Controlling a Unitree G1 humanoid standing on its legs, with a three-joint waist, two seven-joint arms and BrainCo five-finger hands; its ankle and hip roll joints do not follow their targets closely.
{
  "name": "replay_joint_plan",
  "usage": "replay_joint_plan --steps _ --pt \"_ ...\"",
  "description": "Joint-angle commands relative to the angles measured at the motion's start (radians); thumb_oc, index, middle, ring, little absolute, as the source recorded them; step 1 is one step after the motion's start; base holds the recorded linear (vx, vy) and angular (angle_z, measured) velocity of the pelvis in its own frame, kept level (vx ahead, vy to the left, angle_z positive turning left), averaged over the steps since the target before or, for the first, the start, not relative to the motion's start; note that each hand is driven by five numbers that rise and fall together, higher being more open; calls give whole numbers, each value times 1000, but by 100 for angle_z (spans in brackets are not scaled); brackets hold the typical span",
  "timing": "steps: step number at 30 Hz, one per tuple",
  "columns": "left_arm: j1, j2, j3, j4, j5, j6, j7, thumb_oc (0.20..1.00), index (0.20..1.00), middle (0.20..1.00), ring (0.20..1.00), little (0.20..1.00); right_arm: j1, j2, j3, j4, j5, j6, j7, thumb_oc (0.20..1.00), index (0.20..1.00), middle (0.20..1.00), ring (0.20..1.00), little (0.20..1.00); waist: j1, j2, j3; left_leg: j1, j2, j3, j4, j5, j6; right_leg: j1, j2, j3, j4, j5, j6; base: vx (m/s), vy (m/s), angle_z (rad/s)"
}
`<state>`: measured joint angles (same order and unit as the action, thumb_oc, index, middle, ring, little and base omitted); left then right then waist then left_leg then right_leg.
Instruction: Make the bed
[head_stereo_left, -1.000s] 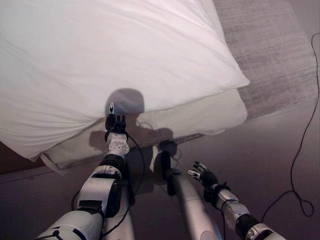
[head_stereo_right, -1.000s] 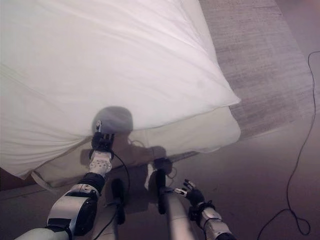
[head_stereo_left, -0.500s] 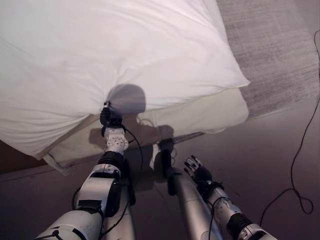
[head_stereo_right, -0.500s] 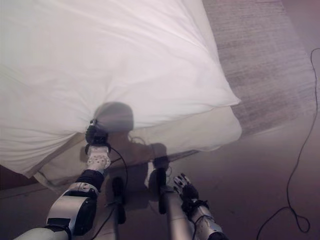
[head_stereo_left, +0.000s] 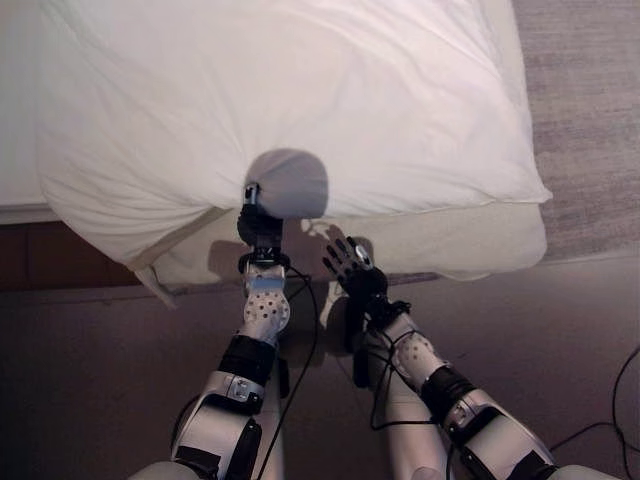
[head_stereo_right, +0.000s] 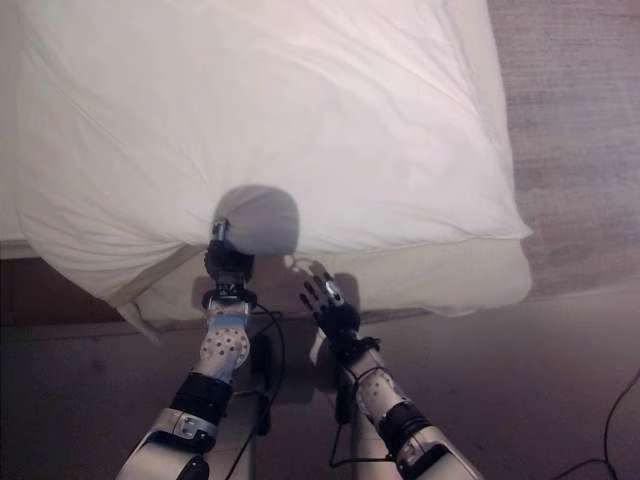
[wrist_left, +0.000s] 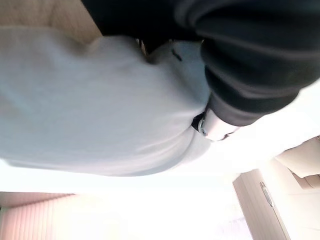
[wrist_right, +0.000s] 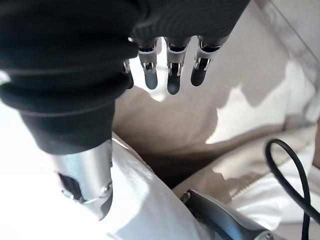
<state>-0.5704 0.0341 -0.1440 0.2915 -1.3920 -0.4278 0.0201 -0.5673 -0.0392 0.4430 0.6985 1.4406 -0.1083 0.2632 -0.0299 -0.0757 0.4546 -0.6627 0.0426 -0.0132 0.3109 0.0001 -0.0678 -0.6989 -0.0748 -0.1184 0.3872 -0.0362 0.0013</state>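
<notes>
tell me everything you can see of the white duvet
The white duvet is a puffy, softly creased cover spread over the bed, its near edge overhanging the cream mattress. The left hand meets that edge, bunching the cloth; its grip is hidden. The right hand hovers open just below, apart from it.

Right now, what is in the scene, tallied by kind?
White duvet: 1
Cream mattress: 1
Grey rug: 1
Robot hands: 2, the left hand at the duvet's edge, the right hand open beside the mattress
Total: 5
</notes>
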Motion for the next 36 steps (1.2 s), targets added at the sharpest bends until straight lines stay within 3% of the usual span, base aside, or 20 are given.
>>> replay_joint_plan --steps 1,7,16,24,28,31,36 --pt "-9 -36 -64 -202 30 -33 -50 200 200 200 200 200 4 3 -2 -111 68 17 33 1000 1000 1000 1000 1000 17 44 -20 -42 -58 -7 10 0 22 38 7 -8 -87 38 93 -5 -19 10" --pt "40 3 -32 -288 82 -57 -9 200 200 200 200 200 -52 7 -46 -146 133 -8 13 1000 1000 1000 1000 1000 46 58 -14 -42 -66 -22 5 3 24 36 2 -22 -78 30 91 7 -6 8" --pt "96 51 116 -345 191 -136 108 200 200 200 200 200 -67 -34 -246 -267 190 -137 -7 1000 1000 1000 1000 1000 59 78 -21 -45 -73 -34 -6 6 27 27 -9 -36 -68 20 98 3 12 6" --pt "140 108 227 -318 282 -150 169 200 200 200 200 200 -55 -108 -392 -326 166 -213 -43 1000 1000 1000 1000 1000 59 82 -42 -49 -71 -32 -5 6 32 17 -11 -36 -58 17 99 1 8 1" --pt "136 114 250 -317 281 -162 191 200 200 200 200 200 -53 -138 -419 -322 153 -218 -67 1000 1000 1000 1000 1000 55 81 -47 -51 -70 -32 -5 6 33 12 -11 -34 -54 17 101 0 0 0" --pt "127 137 286 -300 312 -173 268 200 200 200 200 200 -54 -174 -472 -306 139 -252 -128 1000 1000 1000 1000 1000 48 82 -54 -52 -67 -29 -4 7 30 9 -13 -35 -52 18 103 0 0 0" --pt "107 142 308 -294 344 -185 330 200 200 200 200 200 -57 -199 -489 -294 133 -257 -152 1000 1000 1000 1000 1000 45 85 -56 -54 -65 -25 -8 10 27 5 -13 -32 -52 17 104 2 -1 -1"
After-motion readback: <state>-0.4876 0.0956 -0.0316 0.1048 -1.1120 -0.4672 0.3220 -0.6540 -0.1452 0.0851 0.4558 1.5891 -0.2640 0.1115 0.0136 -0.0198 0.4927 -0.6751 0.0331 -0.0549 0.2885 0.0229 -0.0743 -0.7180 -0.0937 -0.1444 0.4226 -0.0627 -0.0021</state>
